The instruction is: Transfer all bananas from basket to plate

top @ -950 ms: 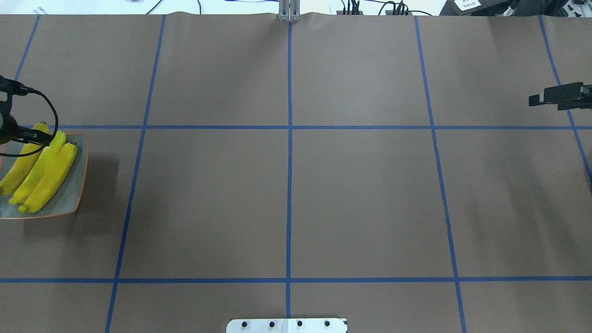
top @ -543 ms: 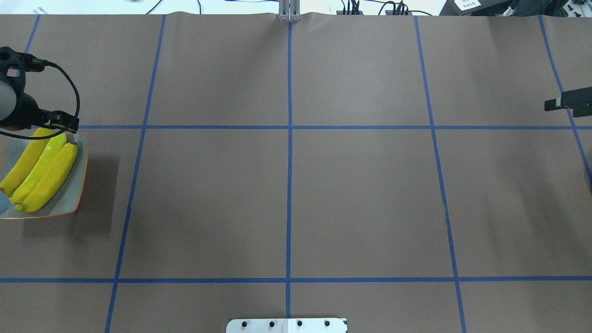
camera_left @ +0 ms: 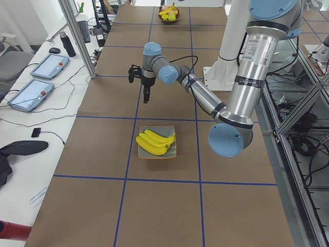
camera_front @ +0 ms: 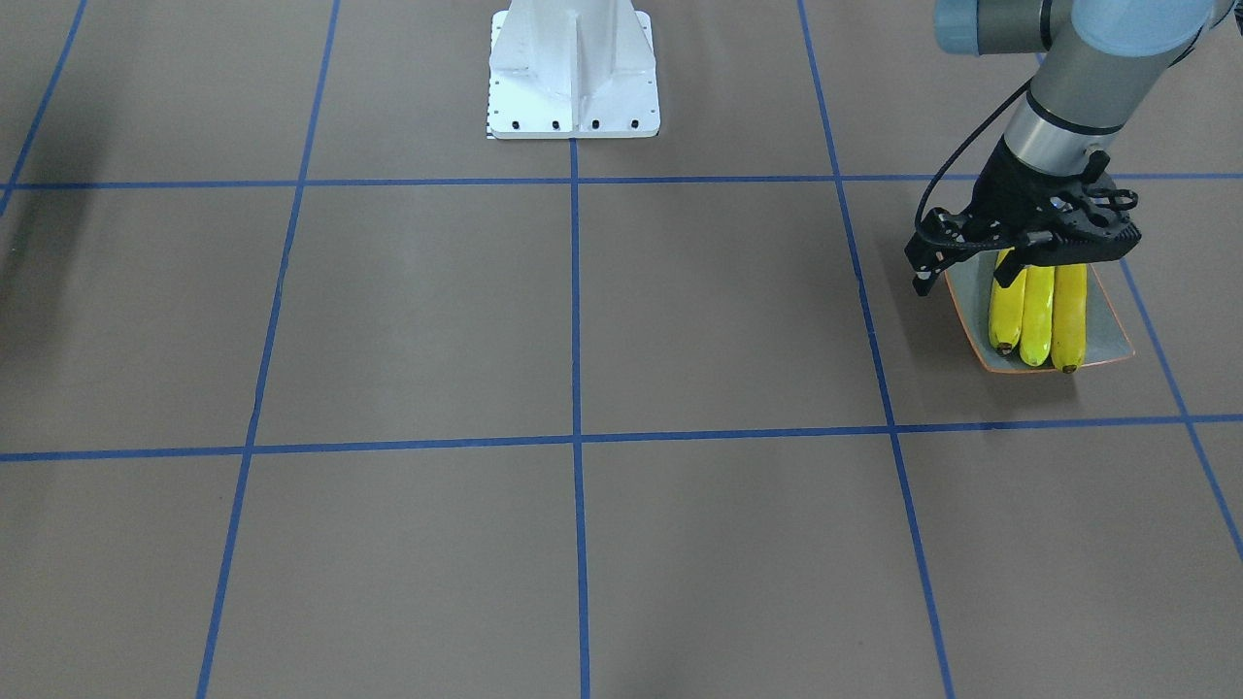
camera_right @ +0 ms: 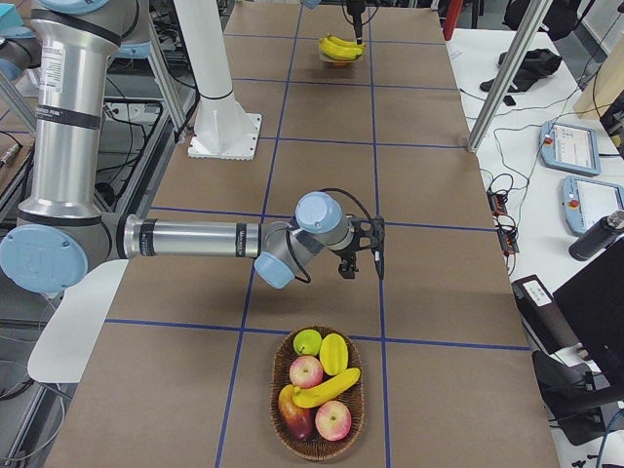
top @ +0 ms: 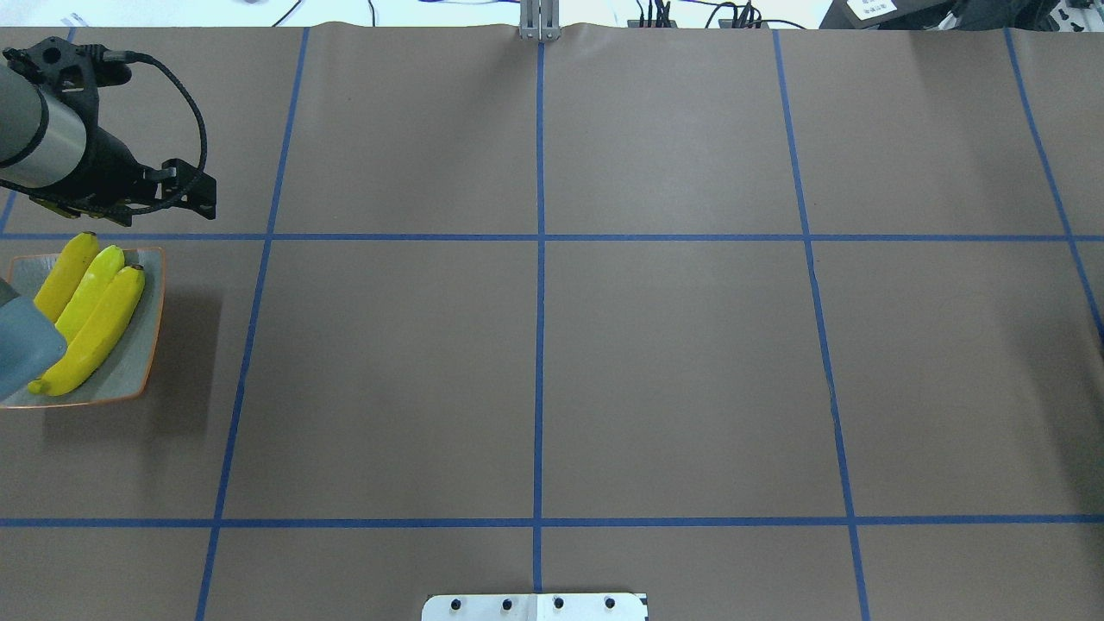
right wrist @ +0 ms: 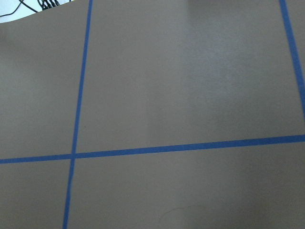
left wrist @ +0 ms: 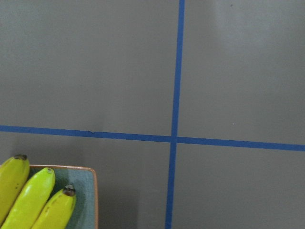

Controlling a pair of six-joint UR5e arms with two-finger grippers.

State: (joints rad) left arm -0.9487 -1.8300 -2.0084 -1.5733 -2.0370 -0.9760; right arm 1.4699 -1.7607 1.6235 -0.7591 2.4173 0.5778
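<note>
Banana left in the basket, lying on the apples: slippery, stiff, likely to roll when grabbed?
Probably slippery: the banana looks smooth and shiny. Likely stiff: it holds its curve while bridging the rounded apples. May rock or slide if nudged, resting loose atop the basket pile.

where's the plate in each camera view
Front-facing: plate at far right, above mid-height.
Overhead: plate at the left edge, mid-height.
Exterior left: plate near the centre.
Exterior right: plate at the top, far end.
Left wrist: plate in the bottom-left corner.
Right wrist: not in it.
Landmark: the three bananas lying on it.
</note>
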